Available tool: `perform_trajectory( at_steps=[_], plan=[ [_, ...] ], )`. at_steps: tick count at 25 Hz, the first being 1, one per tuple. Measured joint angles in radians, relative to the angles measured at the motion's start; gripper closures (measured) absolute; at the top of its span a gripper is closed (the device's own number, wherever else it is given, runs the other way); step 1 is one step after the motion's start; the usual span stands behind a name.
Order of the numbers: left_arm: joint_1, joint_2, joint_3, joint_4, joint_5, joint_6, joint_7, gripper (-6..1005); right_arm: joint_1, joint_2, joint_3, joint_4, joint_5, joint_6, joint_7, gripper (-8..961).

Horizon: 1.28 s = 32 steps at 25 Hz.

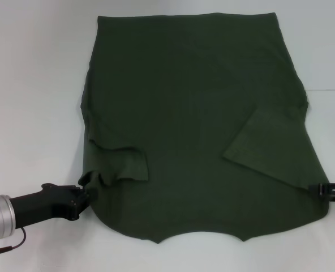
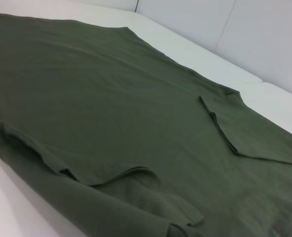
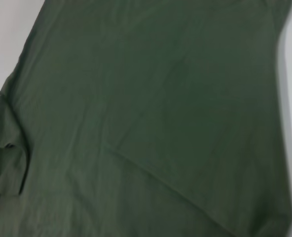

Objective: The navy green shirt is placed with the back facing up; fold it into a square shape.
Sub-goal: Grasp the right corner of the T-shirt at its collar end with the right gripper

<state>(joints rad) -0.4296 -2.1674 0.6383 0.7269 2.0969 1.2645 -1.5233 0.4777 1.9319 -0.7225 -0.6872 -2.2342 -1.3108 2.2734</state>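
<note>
Two grippers, head view: my left gripper [image 1: 81, 195] sits at the near-left shoulder edge of the navy green shirt [image 1: 196, 102]; my right gripper [image 1: 320, 190] sits at the near-right edge. The left fingers are closed on cloth; I cannot tell whether the right fingers are apart or closed on cloth.
Shirt position, head view: spread flat on the white table [image 1: 31, 85], back up, collar edge nearest me, hem at the far side.
Sleeves, head view: both already turned inward onto the body; left sleeve [image 1: 122, 164] rumpled, right sleeve [image 1: 263, 141] flat.
Left wrist view: navy green shirt [image 2: 111, 98] fills the picture; the near sleeve fold [image 2: 101, 177] stands slightly proud. My own fingers are not shown.
Right wrist view: only cloth [image 3: 151, 98] with a diagonal sleeve edge; no fingers shown.
Handling judgement: light, soft, limp knit; it will sag and drag, not hold shape.
Grip judgement: pinch both near shoulder corners through all layers and lift evenly.
</note>
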Motion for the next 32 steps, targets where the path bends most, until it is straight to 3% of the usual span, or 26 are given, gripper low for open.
perform_trajectory(
  at_steps=[13,25,32],
  plan=[
    [0.0,0.0,-0.002,-0.002,0.0,-0.001,0.0,945,-0.015,-0.012,0.003,0.0,-0.005,-0.012,0.025,145],
    [-0.002,0.001,0.001,-0.001,-0.008,0.002,0.0,944,-0.009,-0.006,0.009,-0.001,-0.035,-0.005,0.037,144],
    [-0.002,0.001,-0.001,-0.001,-0.008,0.002,0.0,945,-0.004,-0.004,0.009,-0.001,-0.036,-0.004,0.047,248]
  ],
)
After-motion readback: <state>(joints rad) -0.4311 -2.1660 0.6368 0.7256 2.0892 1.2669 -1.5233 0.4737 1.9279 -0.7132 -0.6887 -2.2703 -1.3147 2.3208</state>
